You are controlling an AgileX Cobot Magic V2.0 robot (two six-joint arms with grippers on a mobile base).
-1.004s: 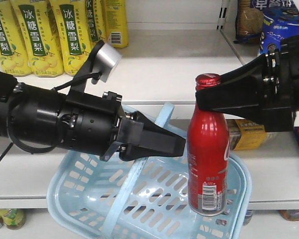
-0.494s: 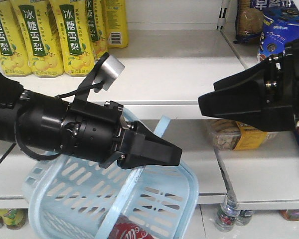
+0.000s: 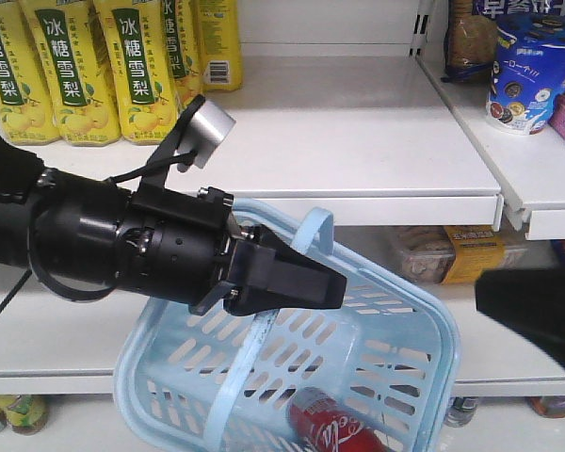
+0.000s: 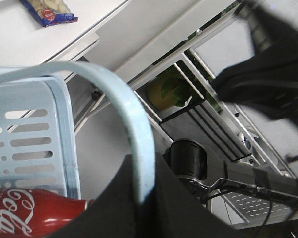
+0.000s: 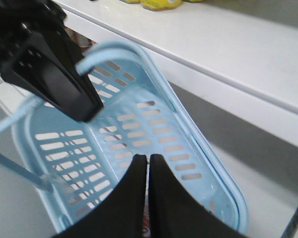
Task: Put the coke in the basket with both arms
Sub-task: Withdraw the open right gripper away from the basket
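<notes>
I see the light blue slotted plastic basket [image 3: 395, 330] hanging tilted in front of the white metal shelves [image 3: 358, 141], its flat swing handle [image 3: 292, 273] clamped between the jaws of my left black wedge-shaped gripper [image 3: 334, 287], which enters from 9 o'clock. The basket is stiff but light, so with a load it swings on this one handle; the handle middle is the good place to hold it.

My right black gripper [image 5: 148, 163] is to the right of the open basket; its two fingers stand together with only a thin slit, holding nothing. In the front view it is only a dark blurred shape at 4 o'clock.

The slim red metal coke can [image 3: 334, 428] lies on its side on the basket bottom, at 6 o'clock. I judge it heavy for its size if full, though I cannot tell this. It is smooth and slippery, it will roll, and thin metal dents; I would take it around the middle of the body.
</notes>
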